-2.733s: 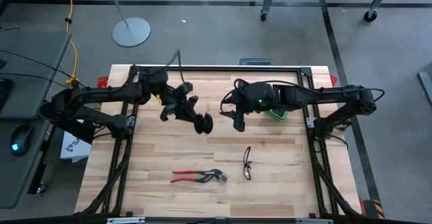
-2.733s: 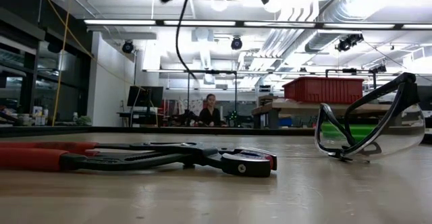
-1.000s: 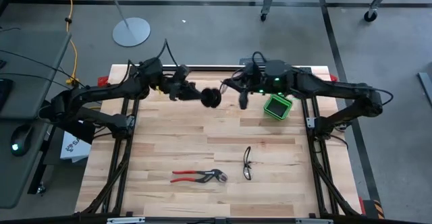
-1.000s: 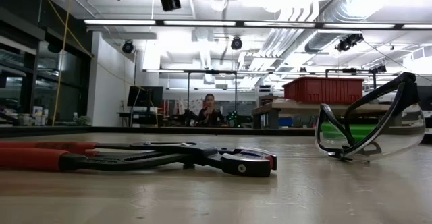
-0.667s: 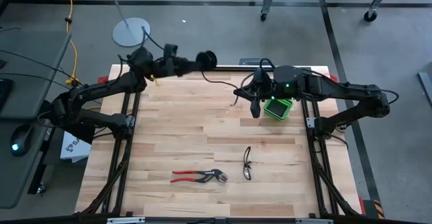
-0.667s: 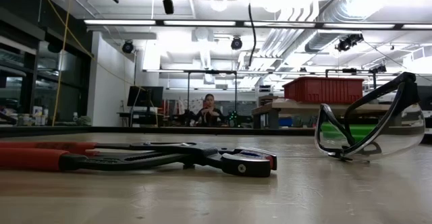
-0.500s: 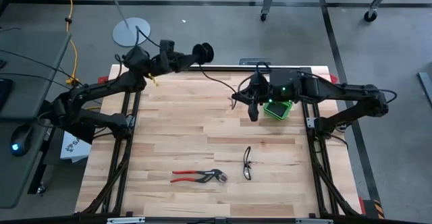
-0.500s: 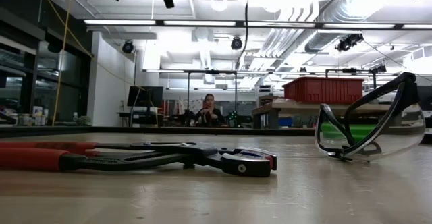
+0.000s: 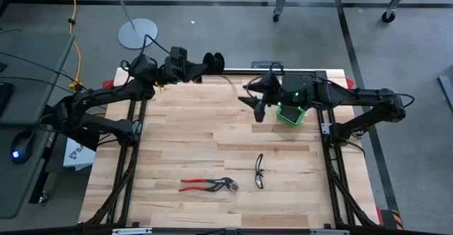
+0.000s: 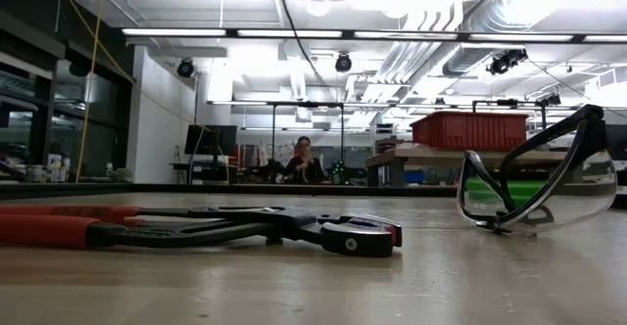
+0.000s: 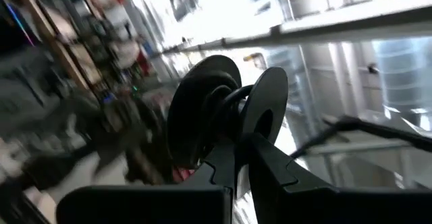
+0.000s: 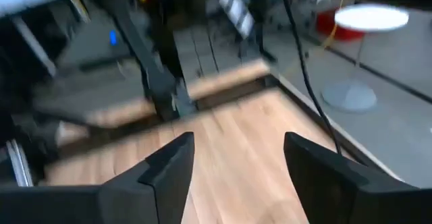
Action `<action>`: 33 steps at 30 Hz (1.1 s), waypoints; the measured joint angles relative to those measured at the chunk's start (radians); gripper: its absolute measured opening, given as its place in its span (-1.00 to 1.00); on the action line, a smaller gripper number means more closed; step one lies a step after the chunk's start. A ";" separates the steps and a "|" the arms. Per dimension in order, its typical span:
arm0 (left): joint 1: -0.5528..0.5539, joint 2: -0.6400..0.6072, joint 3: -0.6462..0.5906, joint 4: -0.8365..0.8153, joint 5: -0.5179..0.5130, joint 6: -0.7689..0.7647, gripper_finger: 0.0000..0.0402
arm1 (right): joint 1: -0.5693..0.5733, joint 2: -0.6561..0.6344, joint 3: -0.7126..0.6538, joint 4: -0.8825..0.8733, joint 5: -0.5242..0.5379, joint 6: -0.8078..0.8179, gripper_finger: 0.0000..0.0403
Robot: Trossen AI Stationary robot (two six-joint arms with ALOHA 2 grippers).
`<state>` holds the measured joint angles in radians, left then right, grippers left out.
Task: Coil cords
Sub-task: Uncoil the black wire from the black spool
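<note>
My left gripper (image 9: 202, 64) is raised above the table's far edge and shut on a black spool (image 9: 212, 60) with two round discs (image 11: 202, 109). The thin black cord (image 9: 232, 79) is wound on the spool's core and trails off toward my right gripper (image 9: 256, 107). It hangs slack in the low view (image 10: 294, 31). My right gripper (image 12: 236, 156) is open above the far right of the table. The cord (image 12: 307, 75) runs past one finger; I cannot tell whether it touches. My left gripper pinches the spool between its two fingers (image 11: 226, 163) by the thin rim of one disc. The spool is lifted clear of the table, and the cord trails from it.
A green box (image 9: 290, 112) sits on the table just beside my right gripper. Red-handled pliers (image 9: 207, 185) and safety glasses (image 9: 260, 171) lie near the front edge. A lamp base (image 9: 138, 33) and a yellow cable (image 9: 73, 23) are on the floor beyond the far left.
My left gripper has carried the spool from over the far middle of the table toward the far edge, turning as it went. The stretch of cord between the spool and my right gripper has grown longer. My right gripper has shifted only slightly.
</note>
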<state>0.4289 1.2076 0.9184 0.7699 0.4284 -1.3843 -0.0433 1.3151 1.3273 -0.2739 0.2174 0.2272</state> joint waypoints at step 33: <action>-0.184 0.110 0.277 -0.175 0.058 -0.053 -0.94 | -0.067 0.175 0.000 0.636 -0.258 -0.079 0.11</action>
<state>0.2450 1.3174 1.1959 0.5951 0.4868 -1.4376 -0.1104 1.4899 1.3277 0.3625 -0.0403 0.1484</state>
